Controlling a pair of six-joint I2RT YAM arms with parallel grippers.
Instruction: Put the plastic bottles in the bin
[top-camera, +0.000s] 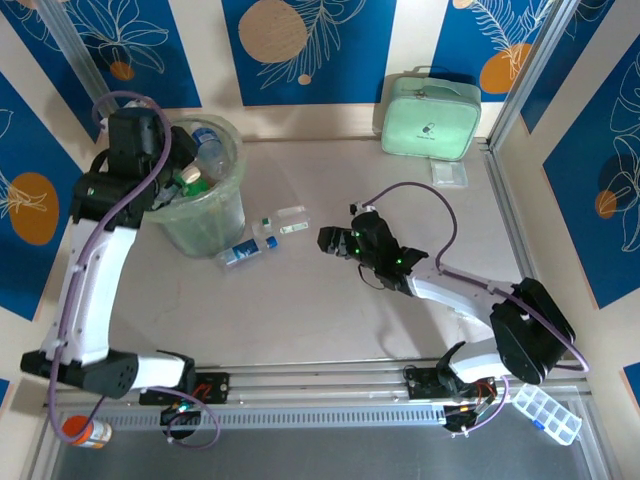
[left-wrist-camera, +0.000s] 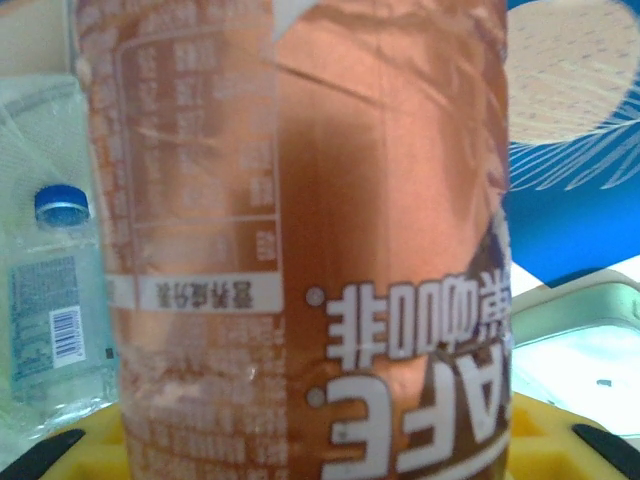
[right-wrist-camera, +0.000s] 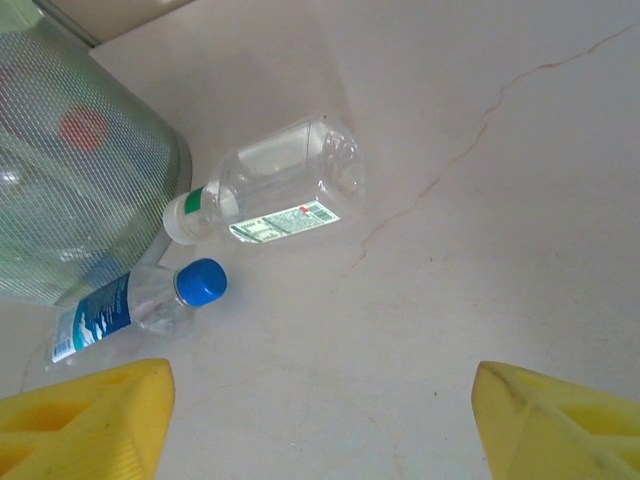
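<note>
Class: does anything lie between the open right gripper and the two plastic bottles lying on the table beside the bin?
Nothing visible does. Bare pale table separates the right gripper from the clear white-capped plastic bottle and the blue-capped, blue-labelled plastic bottle, which lie beside the round translucent green bin.

Robot test cell, probably a laboratory booth rather than a home. Two arms (left arm (top-camera: 95, 270), right arm (top-camera: 470, 295)) are bolted to an aluminium rail (top-camera: 330, 395) at the edge of a pale tabletop (top-camera: 330, 310). It is enclosed by metal frame posts (top-camera: 528, 72) and wall panels (top-camera: 300, 40) printed with blue leaf and orange-disc patterns.
</note>
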